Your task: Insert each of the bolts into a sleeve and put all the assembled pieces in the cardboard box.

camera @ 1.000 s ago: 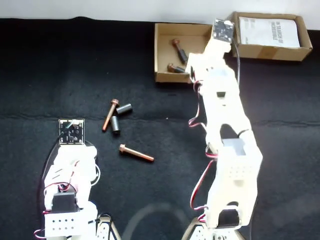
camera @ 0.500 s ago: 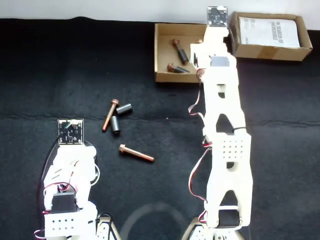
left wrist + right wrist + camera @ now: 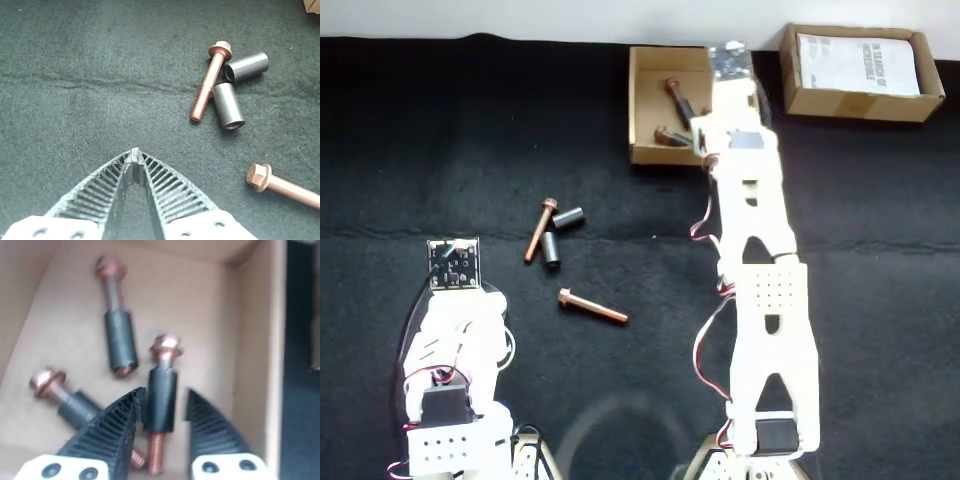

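We logged the right gripper (image 3: 165, 390) parted inside the cardboard box (image 3: 645, 100) and the left gripper (image 3: 134, 152) pinched together on nothing.
Between the right jaws we saw an assembled piece (image 3: 161, 405), bolt in sleeve. It touched one finger and left a gap to the other, so nothing clamped it. A second piece (image 3: 120, 342) and a third piece (image 3: 70, 397) lay on the box floor beside it. The box sat at upper centre of the high view, with another box (image 3: 860, 100) holding a paper sheet at upper right. The left gripper sat at lower left over the black cloth (image 3: 440, 130). Left of centre we noted a loose bolt (image 3: 209, 82) bunched with two empty sleeves (image 3: 246, 67) (image 3: 228, 106), and a second bolt (image 3: 285, 186) lay apart nearer the lower centre.
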